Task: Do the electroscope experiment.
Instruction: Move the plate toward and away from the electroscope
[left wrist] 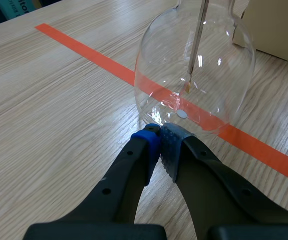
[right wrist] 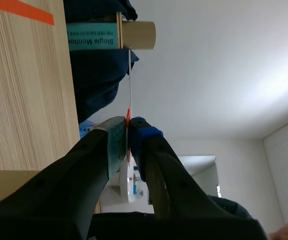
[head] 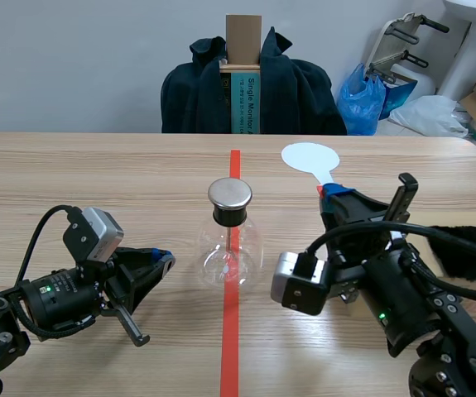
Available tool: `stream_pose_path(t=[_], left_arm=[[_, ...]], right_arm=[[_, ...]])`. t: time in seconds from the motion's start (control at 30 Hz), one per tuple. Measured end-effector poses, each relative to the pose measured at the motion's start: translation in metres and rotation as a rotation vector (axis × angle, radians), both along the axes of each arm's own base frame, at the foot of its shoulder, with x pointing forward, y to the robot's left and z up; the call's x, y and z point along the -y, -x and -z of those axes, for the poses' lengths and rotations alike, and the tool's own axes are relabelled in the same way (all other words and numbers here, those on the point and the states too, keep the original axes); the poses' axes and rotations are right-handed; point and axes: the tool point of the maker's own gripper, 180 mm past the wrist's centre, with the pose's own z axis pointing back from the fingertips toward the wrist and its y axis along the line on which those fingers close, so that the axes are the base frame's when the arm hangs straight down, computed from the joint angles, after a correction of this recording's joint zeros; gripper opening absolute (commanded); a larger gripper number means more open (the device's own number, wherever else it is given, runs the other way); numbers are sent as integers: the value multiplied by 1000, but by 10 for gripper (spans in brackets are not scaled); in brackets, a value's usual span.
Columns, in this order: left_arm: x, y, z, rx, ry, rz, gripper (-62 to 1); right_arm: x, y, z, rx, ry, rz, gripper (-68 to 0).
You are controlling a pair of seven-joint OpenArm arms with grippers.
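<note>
Glass flask (head: pixel 231 252) (left wrist: pixel 194 65) upright at centre of surface (head: pixel 97 182), standing on orange-red tape line (head: pixel 230 347). Metal cap (head: pixel 230 193) on black stopper; thin rod (left wrist: pixel 196 40) hangs inside.

Left gripper (head: pixel 161 260) (left wrist: pixel 159 135) low on surface, fingers closed on nothing, pads together, tips just left of flask, not touching it.

Right gripper (head: pixel 334 195) (right wrist: pixel 127 127) fingers clamped on handle of pale round paddle (head: pixel 310 157) (right wrist: pixel 129 75), disc beyond fingers.

Black cloth (head: pixel 469 248) beside right arm.
</note>
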Motion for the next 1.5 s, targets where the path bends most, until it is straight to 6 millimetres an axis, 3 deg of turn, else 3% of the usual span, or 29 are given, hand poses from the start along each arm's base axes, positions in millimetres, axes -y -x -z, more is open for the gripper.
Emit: stream_pose_path(t=[0.27, 1.0, 1.5], left_arm=[[0, 0, 0, 0, 0, 0, -577], [0, 0, 0, 0, 0, 0, -577], [0, 0, 0, 0, 0, 0, -577]], right_arm=[[1, -1, 0, 0, 0, 8, -669], [-54, 34, 0, 7, 13, -357, -669], [-58, 37, 0, 8, 14, -385, -668]])
